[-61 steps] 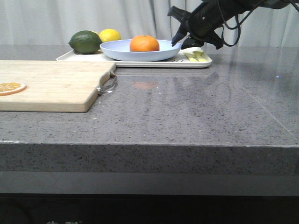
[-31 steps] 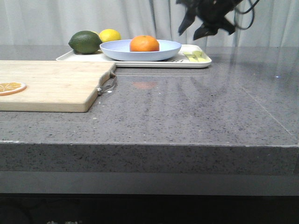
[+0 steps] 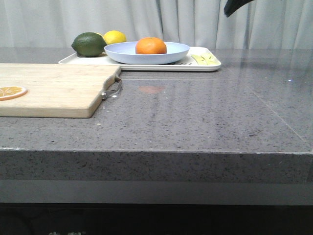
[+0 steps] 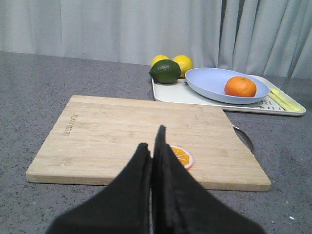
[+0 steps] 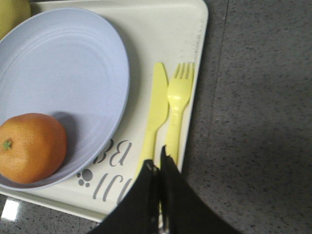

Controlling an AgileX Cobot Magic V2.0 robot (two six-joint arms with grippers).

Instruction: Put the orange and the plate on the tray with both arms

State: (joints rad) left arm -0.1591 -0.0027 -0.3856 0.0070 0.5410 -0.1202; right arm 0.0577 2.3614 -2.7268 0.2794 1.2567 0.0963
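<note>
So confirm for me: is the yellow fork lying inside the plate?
No, the yellow fork lies on the tray beside the yellow knife, outside the plate.

Right claw mostly out of frame.

The desk looks like grey speckled stone, smooth and shiny, with the fruit mirrored in it. The cutting board is pale wood with fine grain, matt, and its handle is shiny metal. The plate looks like smooth matt plastic. The orange has bumpy, slightly shiny skin. The tray is smooth cream plastic. The knife and fork are yellow plastic. Behind hangs a soft cloth curtain.
</note>
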